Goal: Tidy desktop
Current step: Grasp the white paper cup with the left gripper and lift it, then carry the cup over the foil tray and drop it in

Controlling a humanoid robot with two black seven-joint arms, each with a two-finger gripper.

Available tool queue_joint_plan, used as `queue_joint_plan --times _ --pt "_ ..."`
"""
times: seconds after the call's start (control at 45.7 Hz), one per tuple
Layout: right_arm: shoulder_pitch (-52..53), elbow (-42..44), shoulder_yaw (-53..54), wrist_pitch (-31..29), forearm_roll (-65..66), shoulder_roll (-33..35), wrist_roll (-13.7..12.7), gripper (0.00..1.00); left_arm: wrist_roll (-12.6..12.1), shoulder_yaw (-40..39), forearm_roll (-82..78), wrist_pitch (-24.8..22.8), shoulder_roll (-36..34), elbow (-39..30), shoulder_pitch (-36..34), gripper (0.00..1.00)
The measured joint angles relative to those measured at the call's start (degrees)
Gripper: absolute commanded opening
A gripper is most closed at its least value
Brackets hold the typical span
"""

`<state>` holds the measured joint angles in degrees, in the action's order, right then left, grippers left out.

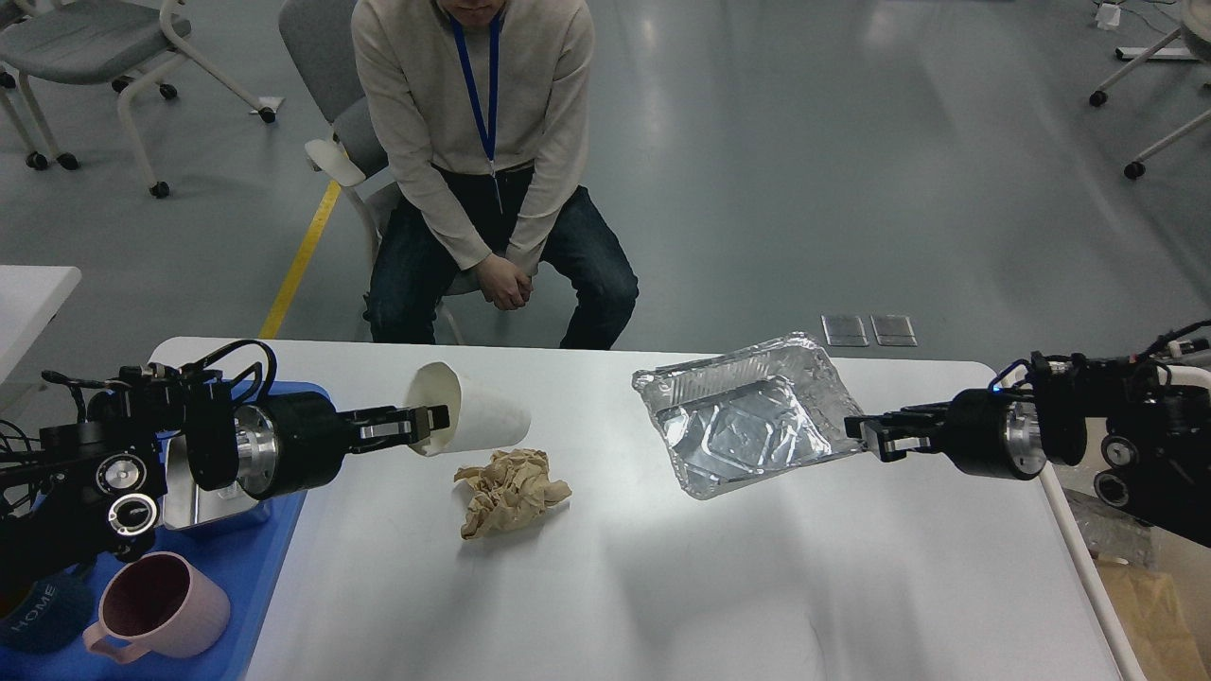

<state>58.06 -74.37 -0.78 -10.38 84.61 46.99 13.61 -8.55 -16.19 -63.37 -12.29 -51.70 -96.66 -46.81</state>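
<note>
Desktop [662, 586] below both raised tools

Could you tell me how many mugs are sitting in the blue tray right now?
2. A pink mug stands at the near end of the blue tray, and a dark blue mug sits just left of it, cut off by the frame edge. Others may be hidden behind the left arm.

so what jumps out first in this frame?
Both arms hold things above the desktop: the left gripper pinches the rim of a white paper cup tipped on its side, and the right gripper grips the edge of a crinkled foil tray. Between them lies a crumpled brown paper, with a seated person behind.
</note>
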Motion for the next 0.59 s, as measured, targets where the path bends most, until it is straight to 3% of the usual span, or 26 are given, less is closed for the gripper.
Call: queue_joint_plan --times 0.416,0.591 --pt "9.71 7.97 -12.09 0.25 -2.6 -14.07 -0.07 0.0 0.79 0.13 7.79 -0.29 0.48 0.44 -10.03 0.0" --pt "10.62 9.19 -12.78 0.19 -2.7 -16.74 0.05 0.0 0.89 0.74 10.08 -1.12 3.65 2.31 -13.76 0.01"
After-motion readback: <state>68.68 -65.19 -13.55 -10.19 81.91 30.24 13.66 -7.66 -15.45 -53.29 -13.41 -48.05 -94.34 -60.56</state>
